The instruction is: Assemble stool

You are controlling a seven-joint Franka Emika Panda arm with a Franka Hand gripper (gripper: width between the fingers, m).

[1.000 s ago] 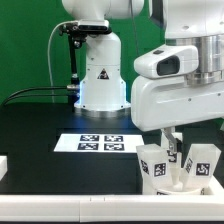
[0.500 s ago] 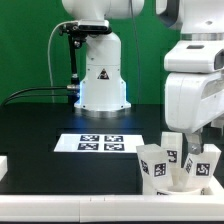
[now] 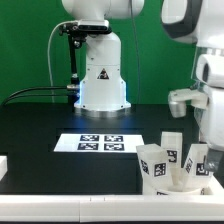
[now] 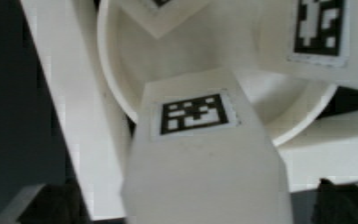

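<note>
The stool (image 3: 178,163) stands at the lower right of the exterior view, on the black table (image 3: 60,120) close to the white border rail (image 3: 70,206), with three tagged legs pointing up from the round seat. In the wrist view one leg (image 4: 194,165) fills the frame, its tag facing the camera, with the seat (image 4: 247,75) curving behind it. Risk, as a judgement: the legs may sit only loosely in their sockets, so a sideways brush from the arm could tip one out or shove the stool against the rail. The arm (image 3: 205,85) occupies the right edge of the exterior view, its bulk above and beside the legs. The claw itself is partly in view at the right edge, and it is wide open, not holding anything. Further back lie the marker board (image 3: 100,143) and the robot base (image 3: 100,75).
</note>
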